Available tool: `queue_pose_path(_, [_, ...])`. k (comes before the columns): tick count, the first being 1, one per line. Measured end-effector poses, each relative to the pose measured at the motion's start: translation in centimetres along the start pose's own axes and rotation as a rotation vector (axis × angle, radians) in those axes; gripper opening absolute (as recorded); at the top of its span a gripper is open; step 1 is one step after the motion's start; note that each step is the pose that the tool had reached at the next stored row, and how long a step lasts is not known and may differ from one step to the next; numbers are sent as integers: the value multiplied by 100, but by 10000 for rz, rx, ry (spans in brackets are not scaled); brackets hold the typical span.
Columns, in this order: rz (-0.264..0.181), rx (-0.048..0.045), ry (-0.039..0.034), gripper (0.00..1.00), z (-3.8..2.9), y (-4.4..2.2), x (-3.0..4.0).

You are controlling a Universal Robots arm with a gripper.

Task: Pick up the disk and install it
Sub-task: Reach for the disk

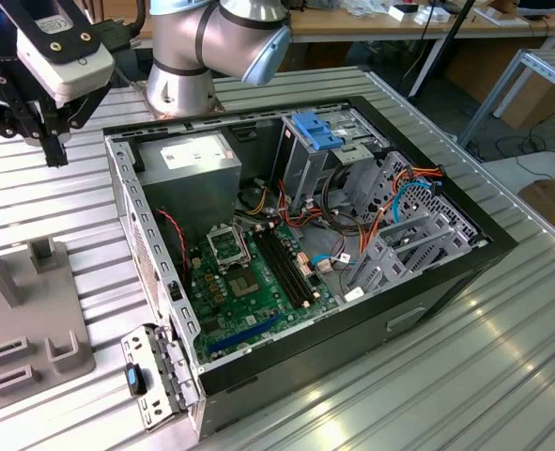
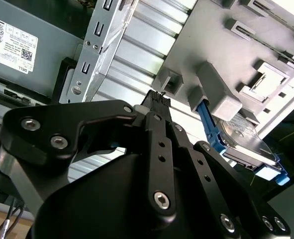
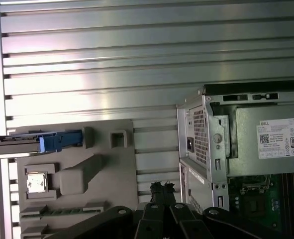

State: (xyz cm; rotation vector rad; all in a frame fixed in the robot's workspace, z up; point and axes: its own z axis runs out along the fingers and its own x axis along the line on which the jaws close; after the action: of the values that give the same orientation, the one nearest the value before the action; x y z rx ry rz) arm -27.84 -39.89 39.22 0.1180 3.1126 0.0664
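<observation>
In the exterior view the fingers (image 1: 57,148) hang closed on nothing above the bench (image 1: 502,376). The open case (image 1: 502,244) is just beside them, and the grey holder (image 1: 33,329) lies below.

In the second wrist view the fingers (image 2: 158,99) meet at their tips with nothing between them. The disk (image 2: 244,144) stands on edge in the holder (image 2: 221,59), off to one side of the fingertips and well apart from them. A blue rail (image 2: 209,124) runs along its nearer edge.

In the first wrist view the fingers (image 3: 161,189) point at bare bench between the holder (image 3: 102,194) and the case (image 3: 201,144). The disk (image 3: 12,148) shows edge-on, beyond the fingertips at the holder's far side, with its rail (image 3: 62,141) towards them.

The disk is probably stiff and dense for its bulk, with smooth, rather slippery faces, and it would take a knock badly. The plastic rails likely flex. The best grip looks to be across the flat faces of the free part that stands clear of the holder, not on the rail tabs.
</observation>
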Motion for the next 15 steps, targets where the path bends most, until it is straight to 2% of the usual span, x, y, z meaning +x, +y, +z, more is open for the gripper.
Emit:
queue_pose_path(6, [0,0,-1,11,-1,-4,52])
queue_pose_path(10, [0,-1,-1,11,-3,-9,116])
queue_pose_path(15, [-1,0,-1,11,-7,-21,269])
